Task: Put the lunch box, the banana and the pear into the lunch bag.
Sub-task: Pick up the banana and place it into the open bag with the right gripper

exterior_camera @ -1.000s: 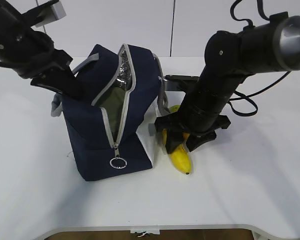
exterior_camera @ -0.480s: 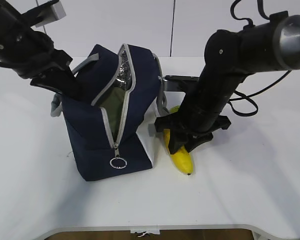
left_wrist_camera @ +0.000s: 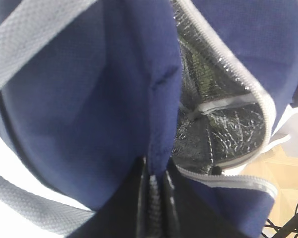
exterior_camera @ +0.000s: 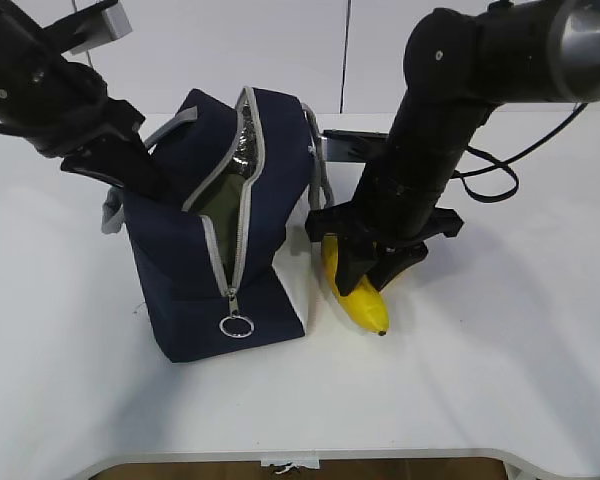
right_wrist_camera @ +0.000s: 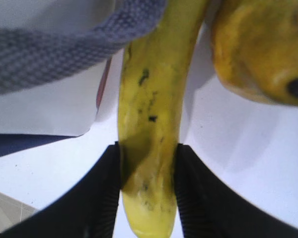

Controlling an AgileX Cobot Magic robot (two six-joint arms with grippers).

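Banana (right_wrist_camera: 149, 144), yellow with dark flecks, sits clamped in the right claw (right_wrist_camera: 148, 191).

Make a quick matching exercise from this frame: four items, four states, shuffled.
Items:
1. banana
2. pear
3. lunch bag
4. left end effector

States:
A. unzipped, silver lining showing
B. clamped between the right end effector's fingers
C. lying next to the banana
D. pinching the navy fabric

Pairs: 1-B, 2-C, 3-A, 4-D
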